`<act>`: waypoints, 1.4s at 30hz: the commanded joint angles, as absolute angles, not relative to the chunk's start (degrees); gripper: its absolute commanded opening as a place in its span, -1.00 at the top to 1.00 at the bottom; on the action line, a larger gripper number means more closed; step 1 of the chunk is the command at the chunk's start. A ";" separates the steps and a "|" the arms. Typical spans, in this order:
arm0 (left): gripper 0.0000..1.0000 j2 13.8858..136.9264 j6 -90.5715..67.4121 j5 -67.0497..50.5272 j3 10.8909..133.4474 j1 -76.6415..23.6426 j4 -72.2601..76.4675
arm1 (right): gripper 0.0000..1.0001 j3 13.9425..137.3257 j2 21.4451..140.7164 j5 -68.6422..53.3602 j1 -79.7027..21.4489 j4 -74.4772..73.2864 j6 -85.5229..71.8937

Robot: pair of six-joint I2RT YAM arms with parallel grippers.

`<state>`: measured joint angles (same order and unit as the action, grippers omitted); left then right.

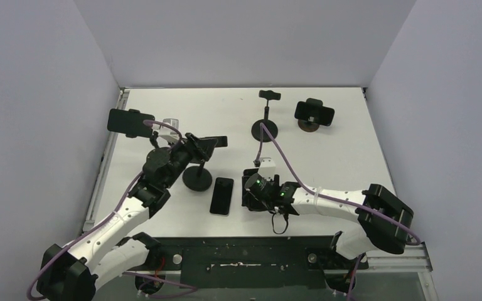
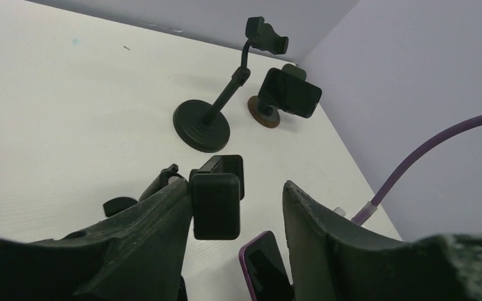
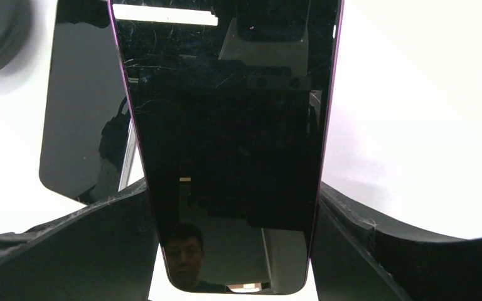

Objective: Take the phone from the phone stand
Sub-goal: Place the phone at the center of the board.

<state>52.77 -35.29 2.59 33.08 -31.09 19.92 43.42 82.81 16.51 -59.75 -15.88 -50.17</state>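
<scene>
My right gripper (image 1: 251, 191) (image 3: 232, 188) is shut on a purple-edged phone (image 3: 226, 125), one finger on each long edge, low over the table's middle; my wrist hides the phone in the top view. My left gripper (image 1: 196, 145) (image 2: 237, 188) is open at the black clamp head (image 2: 216, 200) of a round-based phone stand (image 1: 198, 179). The clamp holds no phone and rests against my left finger (image 2: 157, 226). A purple-edged phone end (image 2: 267, 263) shows low between the left fingers.
A dark phone (image 1: 221, 195) (image 3: 81, 125) lies flat between the stand and my right gripper. An empty gooseneck stand (image 1: 265, 116) (image 2: 210, 119) and a stand holding a phone (image 1: 314, 113) (image 2: 289, 93) are at the back. Another mounted phone (image 1: 130, 122) is far left.
</scene>
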 commanded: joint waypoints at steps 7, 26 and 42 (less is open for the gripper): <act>1.00 58.46 -34.24 0.00 39.45 -31.64 32.13 | 1.00 44.03 73.46 24.74 -60.16 -17.64 -48.96; 1.00 91.91 -38.29 3.22 65.76 -30.59 40.53 | 1.00 41.77 59.51 23.82 -52.13 -21.04 -41.19; -0.42 92.27 -37.64 2.38 59.96 -29.20 38.47 | 1.00 40.80 66.07 18.14 -50.19 -17.79 -44.34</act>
<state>96.53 -37.47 2.28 61.34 -29.98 35.42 41.32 62.96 19.44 -50.54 -22.31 -42.09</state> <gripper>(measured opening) 0.639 0.726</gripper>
